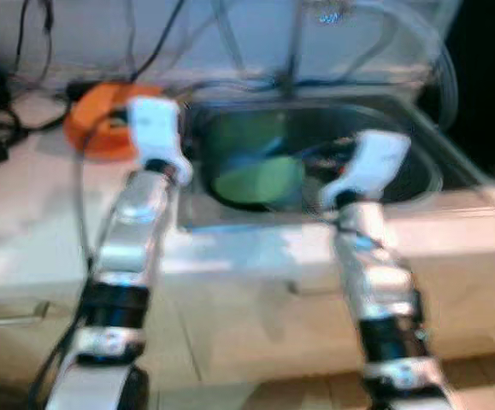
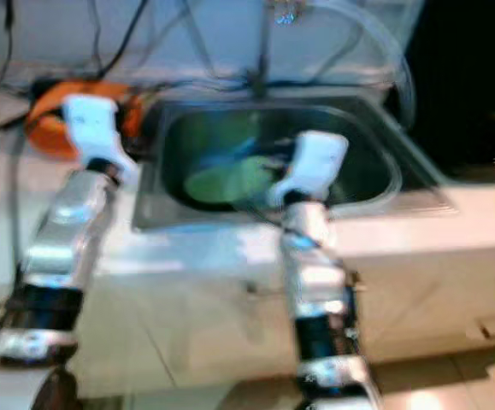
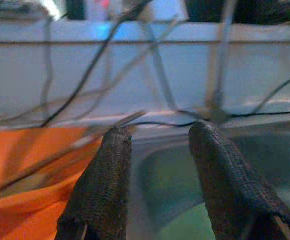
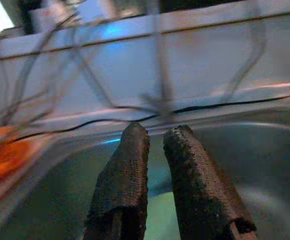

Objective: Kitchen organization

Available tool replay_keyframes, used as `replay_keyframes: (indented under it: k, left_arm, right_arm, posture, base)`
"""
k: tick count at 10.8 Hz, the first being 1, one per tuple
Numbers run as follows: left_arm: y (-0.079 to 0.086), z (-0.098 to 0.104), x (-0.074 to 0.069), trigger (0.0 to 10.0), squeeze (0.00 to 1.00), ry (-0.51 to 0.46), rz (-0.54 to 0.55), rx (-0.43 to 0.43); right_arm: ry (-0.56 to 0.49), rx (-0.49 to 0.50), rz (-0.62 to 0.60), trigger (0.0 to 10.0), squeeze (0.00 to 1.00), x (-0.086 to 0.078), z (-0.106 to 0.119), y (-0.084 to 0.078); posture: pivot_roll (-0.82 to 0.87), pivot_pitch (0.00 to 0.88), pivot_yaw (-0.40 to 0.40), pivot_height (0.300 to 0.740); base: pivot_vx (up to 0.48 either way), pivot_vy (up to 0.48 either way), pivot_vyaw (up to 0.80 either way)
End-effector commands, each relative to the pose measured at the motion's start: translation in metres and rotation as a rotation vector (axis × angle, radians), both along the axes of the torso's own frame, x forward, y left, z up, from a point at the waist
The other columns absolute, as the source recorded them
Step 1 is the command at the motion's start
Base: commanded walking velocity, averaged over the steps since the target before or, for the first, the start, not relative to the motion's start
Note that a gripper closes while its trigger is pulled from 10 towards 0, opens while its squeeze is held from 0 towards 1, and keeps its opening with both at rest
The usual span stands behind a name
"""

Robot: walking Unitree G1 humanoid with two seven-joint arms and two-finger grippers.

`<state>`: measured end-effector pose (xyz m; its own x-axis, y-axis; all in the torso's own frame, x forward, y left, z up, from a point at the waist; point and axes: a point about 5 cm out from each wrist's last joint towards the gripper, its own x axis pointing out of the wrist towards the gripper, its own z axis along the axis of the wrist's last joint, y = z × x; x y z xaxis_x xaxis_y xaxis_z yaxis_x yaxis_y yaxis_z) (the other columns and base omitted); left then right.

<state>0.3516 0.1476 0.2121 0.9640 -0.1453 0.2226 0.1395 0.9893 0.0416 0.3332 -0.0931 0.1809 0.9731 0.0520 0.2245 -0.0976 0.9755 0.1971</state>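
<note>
A steel sink [image 1: 315,219] is set into the pale counter in front of me. In it lies a light green dish [image 1: 260,179]. My left gripper [image 3: 157,132] is open with nothing between its fingers; it hovers over the sink's left rim, between the sink and an orange bowl-like thing [image 1: 102,120]. My right gripper [image 4: 157,129] hangs over the right half of the basin, its two fingers nearly together with nothing between them. The picture is blurred.
A faucet [image 1: 294,43] rises behind the sink, and a clear hose [image 1: 418,43] loops at the back right. Dark cables [image 1: 33,68] run along the back wall and across the left counter. Cabinet fronts and a drawer handle [image 1: 3,321] lie below.
</note>
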Motion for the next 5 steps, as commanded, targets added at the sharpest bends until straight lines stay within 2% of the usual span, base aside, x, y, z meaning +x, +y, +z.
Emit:
replay_keyframes:
  k: [1,4,5]
  left_arm:
    - [-0.0061,0.0019,-0.0012,10.0,0.0,-0.01,-0.02,-0.002]
    - [-0.0068,0.0015,-0.0012,10.0,0.0,-0.002,-0.026,-0.006]
    - [-0.006,0.0014,-0.0009,10.0,0.0,0.001,-0.024,-0.006]
  right_arm:
    - [-0.004,-0.007,-0.024,10.0,0.0,0.0011,0.0015,-0.0079]
    - [0.0,-0.005,-0.026,10.0,0.0,0.0011,0.0005,-0.0078]
    - [0.001,-0.01,-0.027,10.0,0.0,0.001,0.0001,-0.0078]
  posture:
    - [-0.07,0.0,0.002,0.74]
    - [-0.06,0.0,0.004,0.74]
    - [-0.06,0.0,0.004,0.74]
  base:
    - [0.0,0.0,0.0]
    - [0.0,0.0,0.0]
    - [0.0,0.296,0.0]
